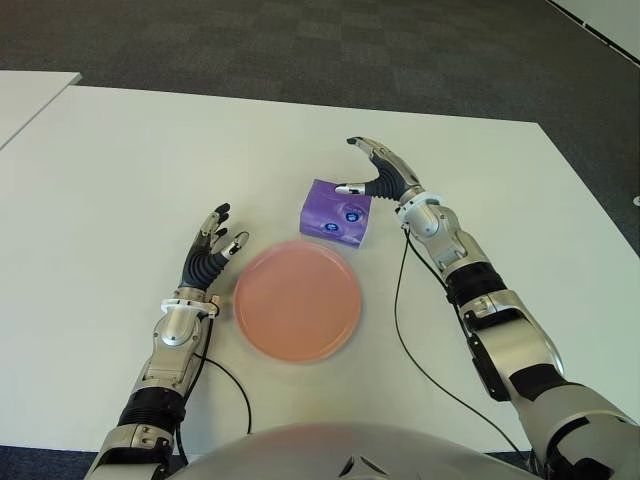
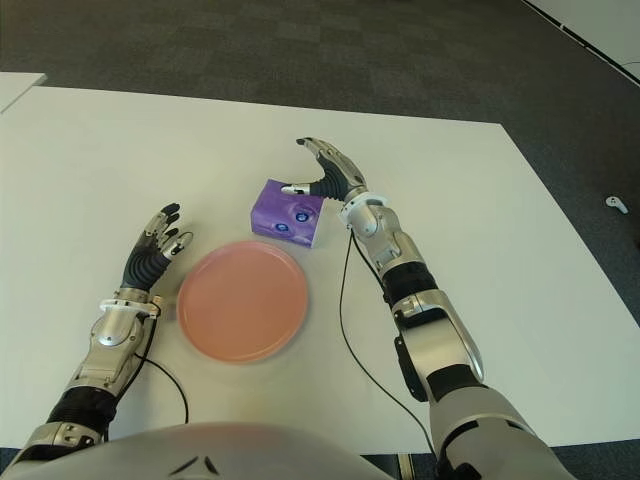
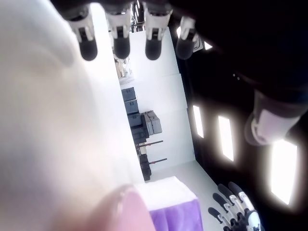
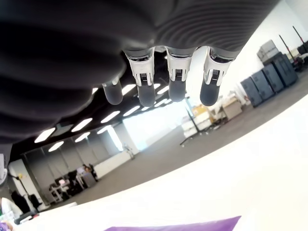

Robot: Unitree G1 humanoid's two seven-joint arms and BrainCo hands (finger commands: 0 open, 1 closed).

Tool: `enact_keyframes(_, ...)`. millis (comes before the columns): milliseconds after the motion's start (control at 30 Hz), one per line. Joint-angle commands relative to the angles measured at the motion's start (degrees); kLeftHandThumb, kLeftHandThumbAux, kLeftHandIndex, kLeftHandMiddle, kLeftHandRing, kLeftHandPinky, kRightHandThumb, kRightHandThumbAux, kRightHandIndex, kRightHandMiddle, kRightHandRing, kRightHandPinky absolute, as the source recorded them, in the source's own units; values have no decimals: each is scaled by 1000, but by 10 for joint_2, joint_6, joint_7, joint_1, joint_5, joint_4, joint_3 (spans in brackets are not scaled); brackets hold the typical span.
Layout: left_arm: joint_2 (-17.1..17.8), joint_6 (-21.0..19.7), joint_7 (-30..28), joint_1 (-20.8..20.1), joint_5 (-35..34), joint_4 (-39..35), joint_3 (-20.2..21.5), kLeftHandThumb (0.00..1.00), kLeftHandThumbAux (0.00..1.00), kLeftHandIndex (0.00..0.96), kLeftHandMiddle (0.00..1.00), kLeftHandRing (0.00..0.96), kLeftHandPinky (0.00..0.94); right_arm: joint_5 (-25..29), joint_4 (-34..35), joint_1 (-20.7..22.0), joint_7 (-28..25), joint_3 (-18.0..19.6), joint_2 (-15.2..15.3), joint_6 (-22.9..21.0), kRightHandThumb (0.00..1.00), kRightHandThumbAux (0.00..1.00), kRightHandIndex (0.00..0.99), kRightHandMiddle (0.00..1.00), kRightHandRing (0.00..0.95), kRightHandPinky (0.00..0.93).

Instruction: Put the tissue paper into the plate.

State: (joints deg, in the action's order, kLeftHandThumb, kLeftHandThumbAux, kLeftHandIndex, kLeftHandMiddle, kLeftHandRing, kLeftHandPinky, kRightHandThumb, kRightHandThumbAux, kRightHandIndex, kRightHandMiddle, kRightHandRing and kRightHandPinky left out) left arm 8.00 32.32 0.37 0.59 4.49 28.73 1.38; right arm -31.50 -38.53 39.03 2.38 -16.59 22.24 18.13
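Note:
A purple tissue pack (image 1: 336,212) lies on the white table (image 1: 130,170), just behind the pink plate (image 1: 297,299). My right hand (image 1: 372,172) hovers at the pack's right rear corner, fingers spread wide and thumb near the pack's top edge, holding nothing. In the right wrist view its straight fingers (image 4: 176,79) show above a strip of the purple pack (image 4: 192,226). My left hand (image 1: 212,250) is beside the plate's left rim, fingers extended and empty. The left wrist view shows its fingertips (image 3: 120,44), the plate's edge (image 3: 130,211) and the pack (image 3: 178,211).
Another white table's corner (image 1: 25,95) shows at the far left. Dark carpet (image 1: 300,50) runs behind the table. A black cable (image 1: 405,320) hangs along my right forearm over the tabletop, and another (image 1: 225,380) loops by my left arm.

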Motion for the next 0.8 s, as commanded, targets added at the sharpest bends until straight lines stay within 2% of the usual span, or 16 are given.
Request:
enact_keyframes(33,-4,-15,2,32,5,42,-2,0,491,0,0,0,0,-1,-4,9,4,5,5,-13,150,412,0,19,0,0)
enact_keyframes(433,-4,-20,-6,33,-2,39,-3,0,476,0,0,0,0,5,38,-4,-23,-3,7,-12,154,415,0,32,0,0)
enact_keyframes(700,-2,-7,-4,34,0,43,-2,0,488,0,0,0,0,18,58,-23,-51,-5,6,7,168,425,0,27,0,0)
enact_keyframes(800,-3,-7,-2,34,3,42,-3,0,489,0,0,0,0,20,63,-30,-58,-10,9,32,183,438,0,29,0,0)
